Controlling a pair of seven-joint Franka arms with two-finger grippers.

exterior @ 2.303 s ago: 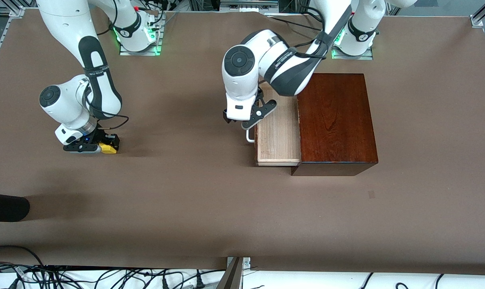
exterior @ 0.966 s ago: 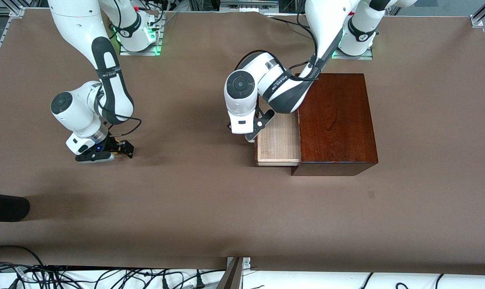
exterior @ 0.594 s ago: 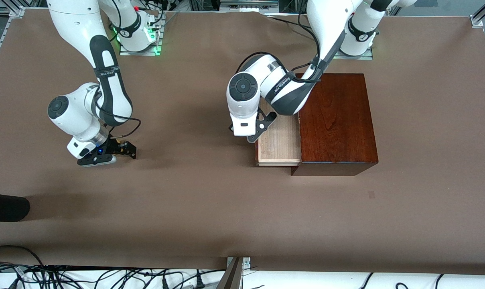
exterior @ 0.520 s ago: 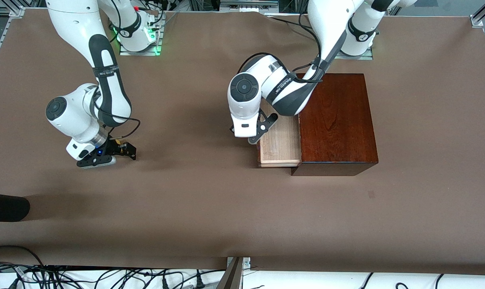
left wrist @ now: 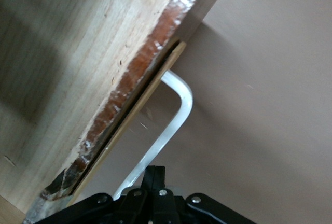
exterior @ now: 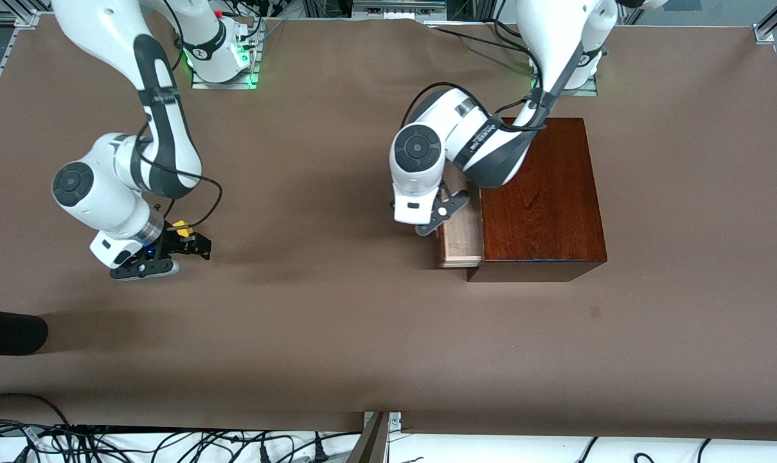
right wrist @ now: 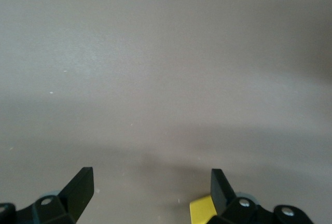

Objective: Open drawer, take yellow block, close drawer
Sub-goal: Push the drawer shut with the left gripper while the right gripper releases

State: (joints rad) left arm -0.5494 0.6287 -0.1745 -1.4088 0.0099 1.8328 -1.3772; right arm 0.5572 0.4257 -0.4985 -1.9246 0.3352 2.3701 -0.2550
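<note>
the dark wooden box (exterior: 539,196) sits near the table (exterior: 337,334) edge where the arms stand, toward the left arm's end. the drawer (exterior: 460,239) pokes out a little, with the left gripper (exterior: 434,218) at its white handle (left wrist: 168,130). the yellow block (exterior: 182,227) and right gripper (exterior: 160,257) fill a small spot toward the right arm's end.

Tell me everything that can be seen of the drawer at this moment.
The drawer is a pale light-wood tray with a dark reddish-brown front and a white bar handle. It is almost shut: only a narrow strip sticks out of the dark mahogany box, toward the right arm's end of the table. No contents show in that strip. The left tool is at the front by the handle, fingers closed together; the left wrist view shows the handle bar passing beside them.
</note>
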